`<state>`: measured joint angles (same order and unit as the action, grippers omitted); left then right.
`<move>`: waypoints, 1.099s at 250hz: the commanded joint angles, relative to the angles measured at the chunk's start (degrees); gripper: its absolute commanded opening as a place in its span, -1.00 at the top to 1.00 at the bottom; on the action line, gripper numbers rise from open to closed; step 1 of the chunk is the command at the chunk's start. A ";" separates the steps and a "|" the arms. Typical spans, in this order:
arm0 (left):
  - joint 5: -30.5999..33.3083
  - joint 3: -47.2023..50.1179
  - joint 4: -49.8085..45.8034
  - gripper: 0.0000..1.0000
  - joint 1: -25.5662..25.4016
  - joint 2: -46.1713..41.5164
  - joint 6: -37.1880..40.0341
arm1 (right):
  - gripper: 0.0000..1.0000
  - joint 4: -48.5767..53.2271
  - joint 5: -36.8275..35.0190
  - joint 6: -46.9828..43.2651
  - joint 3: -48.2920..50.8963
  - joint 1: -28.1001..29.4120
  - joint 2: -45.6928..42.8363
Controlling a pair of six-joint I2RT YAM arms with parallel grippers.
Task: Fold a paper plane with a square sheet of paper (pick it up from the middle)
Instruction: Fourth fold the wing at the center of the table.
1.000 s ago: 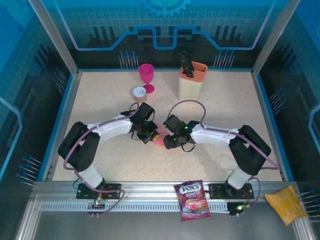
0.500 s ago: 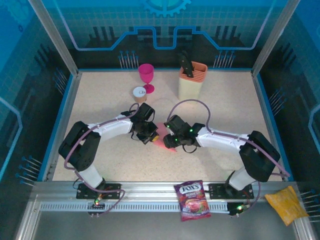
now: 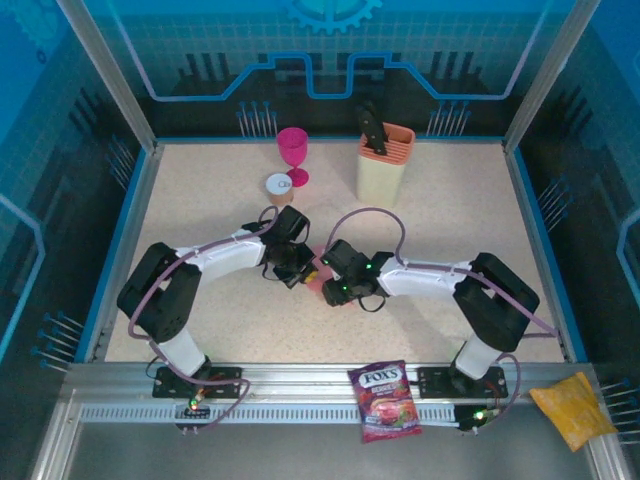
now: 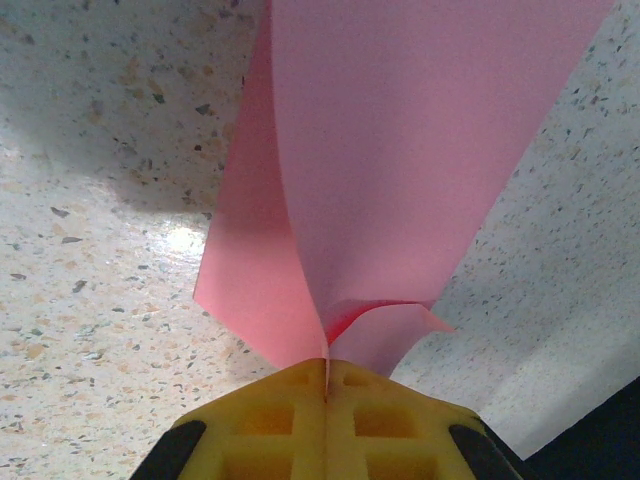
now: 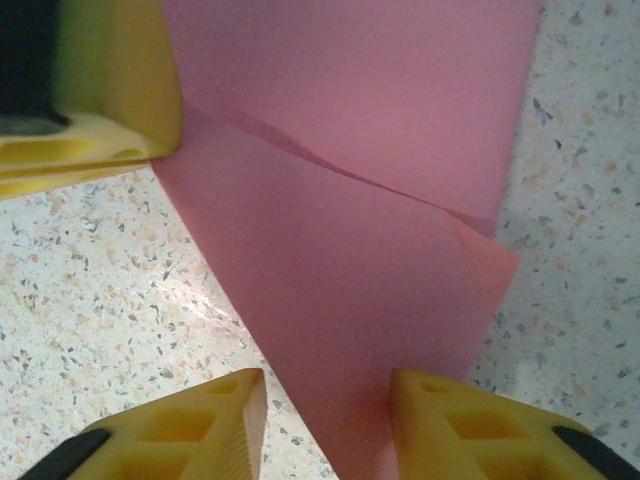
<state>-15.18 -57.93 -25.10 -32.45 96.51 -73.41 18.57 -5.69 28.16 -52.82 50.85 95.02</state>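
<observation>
The salmon-pink sheet of paper [image 4: 400, 150] is folded along a crease into a tapering shape, and its layers flare apart just above the grip. My left gripper [image 4: 327, 370] is shut on its narrow end, holding it over the table. From above, the paper [image 3: 316, 274] is a small pink patch between the two grippers. My right gripper [image 5: 328, 420] is open, with one finger on the bare table and the other over the paper [image 5: 350, 300]. The left gripper's yellow finger [image 5: 110, 80] appears at that view's top left. I cannot tell whether this is a finished paper plane.
A magenta goblet [image 3: 293, 152] and a small round cup [image 3: 279, 186] stand at the back. A beige holder [image 3: 384, 160] with a black item is to their right. A purple candy bag [image 3: 385, 400] and a yellow bag [image 3: 572, 405] lie on the front rail.
My right gripper has moved left, up to the paper, and its jaws have narrowed. The left gripper has stayed shut on the paper in the same place.
</observation>
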 commanded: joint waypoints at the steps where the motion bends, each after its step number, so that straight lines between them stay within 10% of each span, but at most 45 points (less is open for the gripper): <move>1: 0.77 -1.23 -2.09 1.00 -0.34 0.53 0.63 | 0.32 -0.36 -1.27 0.31 0.86 0.65 0.92; 275: 1.02 -1.85 -2.98 1.00 -0.42 1.49 0.90 | 0.39 3.55 -2.06 2.54 -2.21 0.67 -0.23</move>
<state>-14.55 -58.06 -25.89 -32.53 96.88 -73.38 20.97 -7.49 30.00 -54.11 50.94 94.08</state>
